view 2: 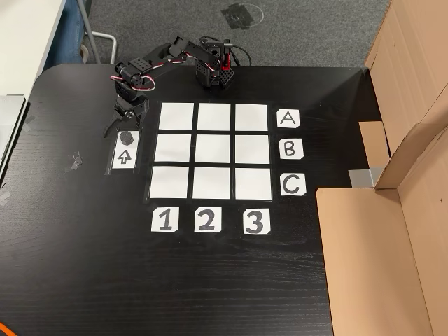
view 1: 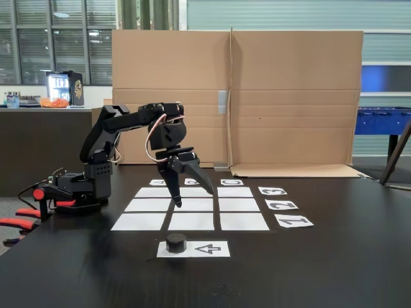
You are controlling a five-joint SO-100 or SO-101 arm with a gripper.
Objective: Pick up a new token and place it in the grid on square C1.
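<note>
Your token [view 2: 126, 136] sits on the arrow sheet [view 2: 124, 155], just beside the grid [view 2: 213, 150] on its column-1 side. The pincer [view 2: 118, 126] hangs released, with nothing in it, right next to the token on the arm's side. Square C1 [view 2: 170, 181] lies past the token, away from the arm.

Black token [view 2: 126, 136] upright beside bare white grid [view 2: 213, 150], square C1 [view 2: 170, 182]

Indoor room, black table [view 1: 359, 269].
Cardboard screen [view 1: 289, 96] far side, windows [view 1: 45, 38] far left, blue foosball table [view 1: 384, 120] right, grey carpet [view 2: 308, 31].
</note>
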